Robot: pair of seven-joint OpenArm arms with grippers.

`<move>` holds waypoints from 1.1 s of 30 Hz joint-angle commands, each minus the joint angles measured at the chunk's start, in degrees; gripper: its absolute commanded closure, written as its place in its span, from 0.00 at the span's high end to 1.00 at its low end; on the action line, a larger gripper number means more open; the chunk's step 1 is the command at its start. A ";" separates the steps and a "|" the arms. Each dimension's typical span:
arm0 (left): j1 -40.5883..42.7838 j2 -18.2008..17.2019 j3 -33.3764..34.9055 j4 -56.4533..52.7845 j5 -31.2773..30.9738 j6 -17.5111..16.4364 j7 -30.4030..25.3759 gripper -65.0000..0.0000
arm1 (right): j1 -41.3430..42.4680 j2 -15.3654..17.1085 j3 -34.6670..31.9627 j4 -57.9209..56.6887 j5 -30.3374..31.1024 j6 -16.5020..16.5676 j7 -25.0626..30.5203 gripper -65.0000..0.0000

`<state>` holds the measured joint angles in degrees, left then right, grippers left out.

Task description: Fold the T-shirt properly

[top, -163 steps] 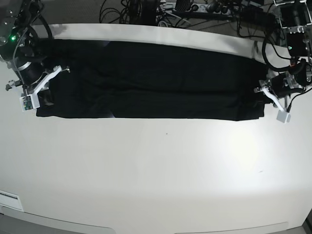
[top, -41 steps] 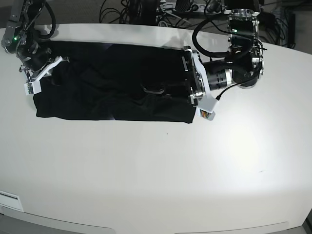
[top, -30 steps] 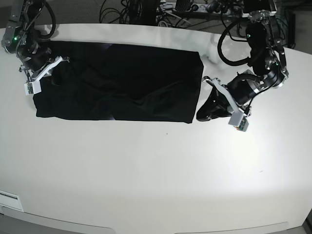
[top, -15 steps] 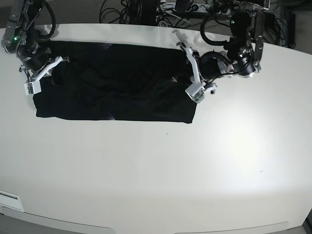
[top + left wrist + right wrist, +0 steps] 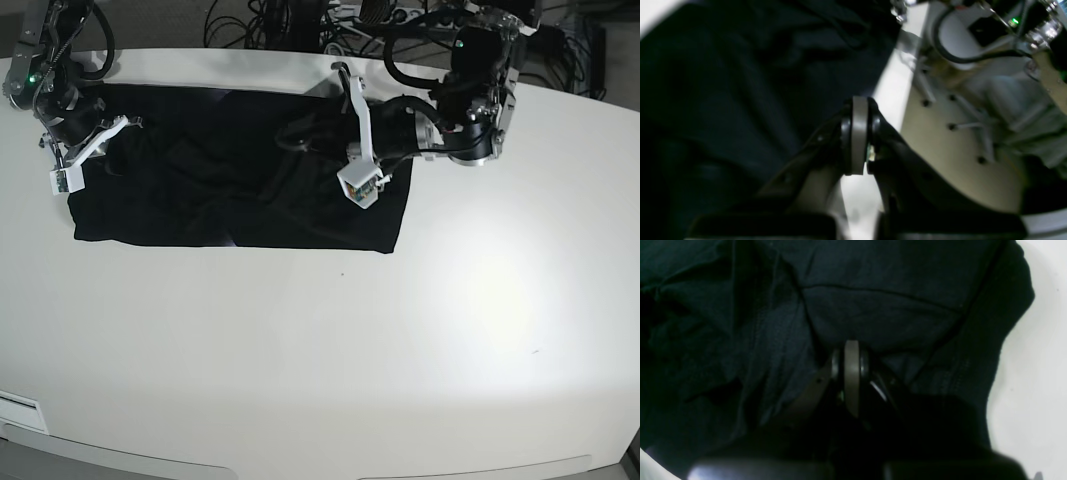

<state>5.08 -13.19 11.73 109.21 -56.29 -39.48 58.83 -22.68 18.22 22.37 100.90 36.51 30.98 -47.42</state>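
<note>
The black T-shirt lies plain side up as a folded band on the far left part of the white table. My right gripper is at its left end. In the right wrist view the gripper is shut, with creases in the cloth running into its tips. My left arm reaches over the shirt's right part, where the cloth bunches up. My left gripper is high above the shirt's middle. In the left wrist view the gripper is shut over a bare table strip, beside the cloth. No cloth shows between its pads.
Cables and gear crowd the space behind the table's far edge. A robot mount plate with bolt holes lies just past that edge. A white label sits at the front left corner.
The shirt's right end has been folded over, so the band is shorter. My left arm has swung from beside the shirt's right edge to across it, toward the far edge. The right arm has shifted a little and come down.
</note>
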 commanded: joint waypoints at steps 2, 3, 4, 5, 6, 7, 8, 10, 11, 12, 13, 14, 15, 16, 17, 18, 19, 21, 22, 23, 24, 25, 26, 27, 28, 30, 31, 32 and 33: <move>-1.73 -0.02 -3.89 1.81 -1.42 -0.52 -1.79 0.00 | -0.22 0.52 0.11 0.35 -0.50 0.11 -1.75 0.00; -2.16 -0.02 -5.90 1.84 -1.42 -0.52 -2.23 0.00 | -0.22 0.55 0.11 0.35 -0.50 0.11 -1.77 0.00; -2.49 -0.02 -7.93 1.84 -1.29 -0.52 -2.71 0.00 | -0.22 0.52 0.13 0.35 -0.50 0.11 -1.75 0.00; -2.60 -0.02 -9.90 1.84 -0.57 -0.52 -3.30 0.00 | -0.22 0.55 0.11 0.35 -0.52 0.11 -1.79 0.00; -2.56 -0.02 -11.52 1.73 0.72 -0.52 -3.91 0.00 | -0.22 0.55 0.13 0.35 -0.52 0.11 -1.81 0.00; -2.54 -0.02 -12.31 1.14 2.71 -0.52 -4.04 0.00 | -0.20 0.55 0.11 0.35 -0.52 0.11 -1.95 0.00; -2.56 -0.02 -12.50 0.07 4.90 -0.52 -4.31 0.00 | -0.17 0.55 0.11 0.35 -0.48 0.13 -1.88 0.00; -2.56 -0.02 -12.07 -3.26 7.37 -0.52 -5.51 0.00 | -0.15 0.55 0.11 0.35 -0.48 0.11 -1.75 0.00; -2.64 -0.11 -11.67 -5.18 7.80 -0.52 -6.21 0.00 | -0.17 0.52 0.11 0.35 -0.48 0.13 -1.68 0.00; -2.80 -0.15 -11.13 -7.04 8.15 -0.52 -6.67 0.00 | -0.17 0.55 0.11 0.35 -0.48 0.13 -1.73 0.00; -3.08 -0.13 -10.71 -8.74 8.48 -0.52 -6.80 0.00 | -0.17 0.55 0.13 0.35 -0.50 0.13 -1.73 0.00; -3.26 -0.13 -10.34 -10.23 8.55 -0.52 -6.82 0.00 | -0.17 0.55 0.11 0.35 -0.48 0.13 -1.73 0.00; -3.32 -0.13 -10.03 -11.43 8.50 -0.52 -7.08 0.00 | -0.17 0.55 0.11 0.35 -0.50 0.13 -1.73 0.00; -3.32 -0.13 -9.77 -12.48 8.50 -0.52 -7.43 0.00 | -0.17 0.55 0.11 0.35 -0.50 0.13 -1.73 0.00; -3.34 -0.11 -9.60 -13.53 8.50 -0.52 -7.69 0.00 | -0.17 0.55 0.11 0.35 -0.48 0.13 -1.70 0.00; -3.32 -0.11 -9.44 -14.43 8.52 -0.52 -8.00 0.00 | -0.15 0.55 0.11 0.35 -0.48 0.13 -1.70 0.00; -3.34 -0.09 -9.38 -15.26 8.55 -0.52 -8.11 0.00 | -0.15 0.55 0.11 0.35 -0.46 0.15 -1.70 0.00; -3.39 -0.13 -9.38 -16.87 8.94 -0.52 -8.46 0.00 | -0.11 0.55 0.11 0.35 -0.46 0.13 -1.66 0.00; -3.37 -0.13 -9.38 -17.51 9.90 -0.52 -8.92 0.00 | 0.28 0.55 0.13 0.35 -0.48 0.15 -1.70 0.00; -3.34 -0.13 -9.38 -18.01 11.10 -0.52 -9.60 0.00 | 0.63 0.55 0.13 0.35 -0.50 0.13 -1.75 0.00; -3.34 -0.13 -9.38 -18.43 12.37 -0.52 -10.23 0.00 | 0.94 0.61 0.13 0.35 -0.48 0.13 -1.70 0.00; -3.34 -0.13 -9.38 -18.69 13.64 -0.52 -10.69 0.00 | 1.53 0.68 0.13 0.35 -0.46 0.13 -1.73 0.00; -3.32 -0.13 -9.38 -18.71 14.60 -0.52 -10.84 0.00 | 2.05 0.70 0.13 0.35 -0.46 0.11 -1.73 0.00; -3.34 -0.13 -9.38 -18.71 15.69 -0.52 -10.82 0.00 | 2.71 0.70 0.13 0.37 -0.44 0.13 -1.77 0.00; -3.34 -0.13 -9.38 -18.71 16.98 -0.09 -10.84 0.00 | 3.39 0.70 0.13 0.46 -0.44 0.13 -1.88 0.01; -3.32 -0.15 -9.38 -18.71 19.78 3.19 -10.82 0.00 | 4.74 0.70 0.24 1.51 -0.48 0.07 -2.64 0.16; -3.32 -0.15 -9.38 -18.71 20.76 4.50 -10.69 0.00 | 5.38 0.70 0.31 2.36 -0.52 0.07 -2.82 0.22; -3.30 -0.15 -9.38 -18.71 21.53 5.68 -10.29 0.00 | 5.92 0.70 0.55 3.28 -0.76 0.11 -2.78 0.28; -3.32 -0.15 -9.38 -18.71 21.94 6.45 -9.79 0.00 | 6.56 0.70 0.79 4.15 -0.81 0.11 -2.78 0.31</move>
<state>2.04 -12.69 2.57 90.32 -37.91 -34.57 46.48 -16.78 17.96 22.48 103.81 34.85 31.09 -51.53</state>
